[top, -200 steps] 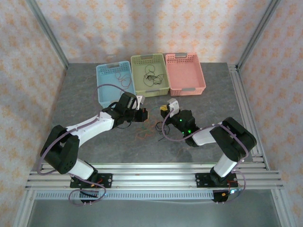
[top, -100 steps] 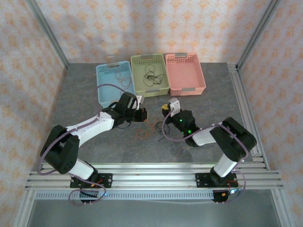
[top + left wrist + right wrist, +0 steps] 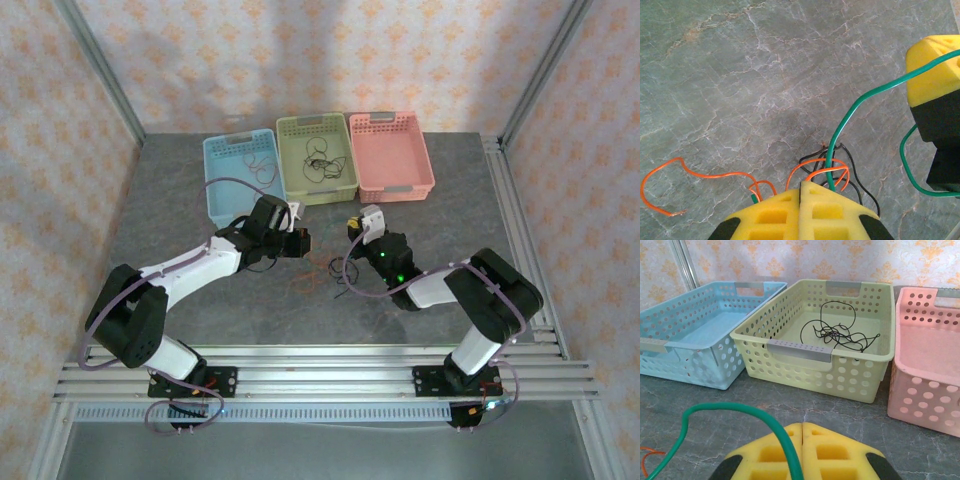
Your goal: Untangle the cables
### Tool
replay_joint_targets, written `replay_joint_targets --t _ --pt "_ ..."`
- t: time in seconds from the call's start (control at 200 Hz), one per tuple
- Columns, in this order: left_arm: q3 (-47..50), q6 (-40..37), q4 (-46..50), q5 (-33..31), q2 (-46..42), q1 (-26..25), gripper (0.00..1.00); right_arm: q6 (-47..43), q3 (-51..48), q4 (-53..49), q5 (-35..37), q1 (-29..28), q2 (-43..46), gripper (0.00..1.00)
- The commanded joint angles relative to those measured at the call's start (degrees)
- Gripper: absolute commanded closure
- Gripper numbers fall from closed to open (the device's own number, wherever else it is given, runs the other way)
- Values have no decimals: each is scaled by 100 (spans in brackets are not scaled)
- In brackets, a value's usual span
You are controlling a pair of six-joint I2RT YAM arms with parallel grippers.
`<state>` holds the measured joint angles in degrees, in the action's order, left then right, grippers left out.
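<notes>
Presently: left fingers [image 3: 816, 206] closed tight on the green cable [image 3: 840, 130], where it enters the knot of orange cables [image 3: 715, 176] and black cables [image 3: 860, 175] on the desk [image 3: 740, 75]; right fingers [image 3: 817, 452] closed tight on the same green cable further along. Change in the last second: right fingers drawn slightly toward the far side; left fingers unmoved. Reading: green strand likely being teased out of the knot; not yet free. Elsewhere: one black cable [image 3: 840, 332] in the green basket [image 3: 800, 350].

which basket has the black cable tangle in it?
The yellow-green basket, middle of three, between the blue basket and the pink basket; the black tangle lies on its floor.
</notes>
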<state>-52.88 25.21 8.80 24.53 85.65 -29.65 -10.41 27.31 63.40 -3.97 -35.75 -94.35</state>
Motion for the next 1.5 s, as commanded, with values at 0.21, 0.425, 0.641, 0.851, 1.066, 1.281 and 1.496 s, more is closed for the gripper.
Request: replay_joint_targets --t 0.21,0.425,0.641,0.851,1.066,1.281,1.496 --pt "366 79 -307 -612 -765 0 100 -66 -59 32 168 -35 180 100" --pt "655 261 -532 -652 -1136 236 100 -66 -59 32 169 -31 162 100" --pt "804 434 -572 -823 -1300 431 100 -70 -59 28 173 -35 178 100" --pt "955 869 -205 -1399 -1411 973 100 -75 -59 16 176 -29 177 100" --pt "1045 1077 156 -1985 -1622 1228 100 -75 -49 1 186 -36 180 100" --pt "1361 1375 167 -2188 -2038 1612 100 -92 -66 2 262 -35 193 100" --pt "1591 1548 143 -2150 -2393 1984 100 -110 -70 -20 362 -36 202 100"
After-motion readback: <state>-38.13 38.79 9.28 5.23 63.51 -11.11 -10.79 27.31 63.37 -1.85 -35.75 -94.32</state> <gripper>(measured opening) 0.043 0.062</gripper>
